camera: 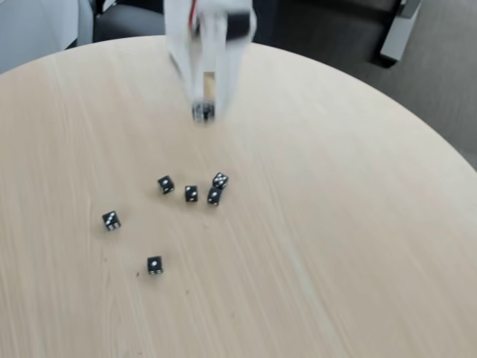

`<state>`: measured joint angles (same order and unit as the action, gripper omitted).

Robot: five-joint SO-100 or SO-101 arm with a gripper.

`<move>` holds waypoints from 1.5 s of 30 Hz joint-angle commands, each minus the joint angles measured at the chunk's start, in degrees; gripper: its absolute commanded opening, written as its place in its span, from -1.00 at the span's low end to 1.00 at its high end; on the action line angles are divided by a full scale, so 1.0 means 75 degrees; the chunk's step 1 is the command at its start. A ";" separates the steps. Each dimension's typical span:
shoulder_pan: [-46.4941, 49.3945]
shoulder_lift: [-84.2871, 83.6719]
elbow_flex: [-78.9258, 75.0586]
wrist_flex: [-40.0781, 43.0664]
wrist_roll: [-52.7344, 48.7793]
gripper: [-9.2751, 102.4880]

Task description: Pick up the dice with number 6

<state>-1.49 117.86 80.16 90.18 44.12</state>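
Observation:
My white gripper (203, 109) hangs blurred at the top centre of the fixed view, pointing down at the table. A tiny black die with crowded white pips, the dice with number 6 (203, 113), sits between its fingertips, and the jaws look shut on it. Blur keeps me from reading its face exactly. Six other black dice lie below: a cluster with a two-pip die (191, 194), a die (215, 196), a many-pip die (220, 180) and a die (165, 184), then a die (111, 220) to the left and a one-pip die (154, 265) nearest me.
The round pale wood table (335, 246) curves away at the top and right. Beyond its edge are dark floor and a grey chair base (395, 37). The right half of the table holds nothing.

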 commanded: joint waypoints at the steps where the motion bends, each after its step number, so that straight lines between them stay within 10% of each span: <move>1: 0.0023 0.1371 -0.0059 0.0375 -0.0586 -0.83; 15: -0.0035 0.5895 0.5848 0.0223 -0.2812 -0.83; 35: -0.0047 0.6680 1.1625 -0.3750 -0.6832 -0.83; 45: -0.0047 0.6703 1.1906 -0.3680 -0.6187 -0.83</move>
<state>-2.02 167.61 169.63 62.93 -4.48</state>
